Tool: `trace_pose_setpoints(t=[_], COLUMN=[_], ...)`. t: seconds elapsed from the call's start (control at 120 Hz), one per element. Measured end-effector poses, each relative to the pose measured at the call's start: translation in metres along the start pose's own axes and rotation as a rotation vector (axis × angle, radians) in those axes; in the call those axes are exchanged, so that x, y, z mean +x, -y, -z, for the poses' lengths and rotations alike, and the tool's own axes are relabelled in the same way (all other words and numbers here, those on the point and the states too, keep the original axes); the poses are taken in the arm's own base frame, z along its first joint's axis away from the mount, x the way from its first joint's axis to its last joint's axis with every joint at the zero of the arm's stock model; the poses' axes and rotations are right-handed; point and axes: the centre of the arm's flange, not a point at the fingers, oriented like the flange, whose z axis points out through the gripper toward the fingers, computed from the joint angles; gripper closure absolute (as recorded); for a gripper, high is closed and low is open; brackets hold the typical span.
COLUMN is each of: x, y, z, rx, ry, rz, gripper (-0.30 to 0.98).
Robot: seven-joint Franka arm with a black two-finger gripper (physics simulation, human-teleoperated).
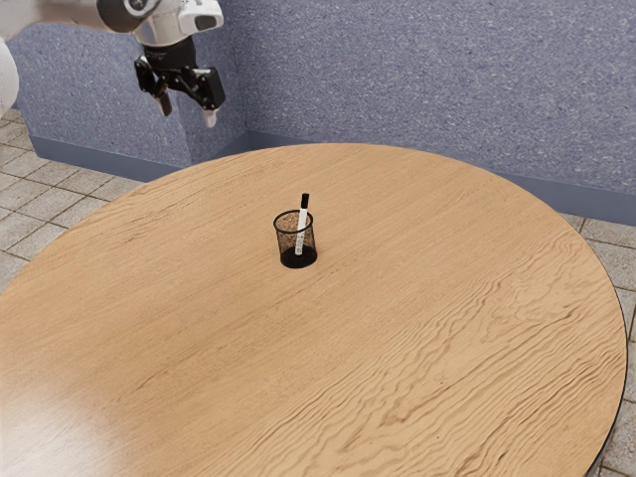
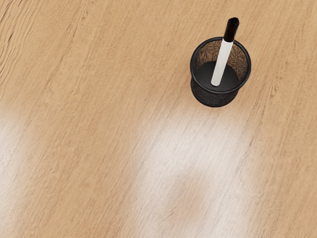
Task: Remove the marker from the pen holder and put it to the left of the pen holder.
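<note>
Exterior view: marker (image 1: 302,231) stands in the pen holder, jaws spread and empty

Nearest in the exterior view is the round wooden table (image 1: 378,368), with a pale sheen on its near left part and wavy grain toward its right. Farther in, left of the tabletop's middle, the black mesh pen holder (image 1: 298,260) stands upright. The marker is inside it, tilted, its white body within the mesh and its black cap (image 1: 305,201) above the rim, leaning toward the exterior view's right. The wrist view looks down into the holder: the marker's white end is over the dark bottom, and the cap pokes out past the rim.

At the exterior view's upper left, the black gripper (image 1: 187,111) hangs raised, well apart from the holder and marker. Its jaws are spread with a gap between them, pinching nothing. Farthest back are the stone-tiled floor (image 1: 22,224) and the speckled blue-grey wall (image 1: 417,79).
</note>
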Motion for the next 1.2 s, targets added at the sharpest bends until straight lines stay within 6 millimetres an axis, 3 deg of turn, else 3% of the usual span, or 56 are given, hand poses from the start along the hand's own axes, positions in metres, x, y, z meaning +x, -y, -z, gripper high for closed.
trace_pose_setpoints(t=[0.175, 0.267, 0.458, 0.642, 0.767, 1.008, 1.2], x=[0.005, 0.014, 0.032, 0.046, 0.065, 0.105, 0.116], y=[-0.001, -0.003, -0.001, 0.024, 0.023, -0.007, -0.027], z=[-0.026, -0.076, -0.159, -0.233, -0.25, -0.282, -0.314], rx=[0.004, -0.007, -0.018, -0.059, -0.088, -0.172, -0.215], ry=[0.037, 0.086, 0.105, 0.086, 0.008, -0.157, -0.24], rz=[-0.01, -0.013, -0.008, 0.022, 0.012, -0.022, -0.038], gripper=[0.0, 0.0, 0.0, 0.0, 0.0, 0.01, 0.02])
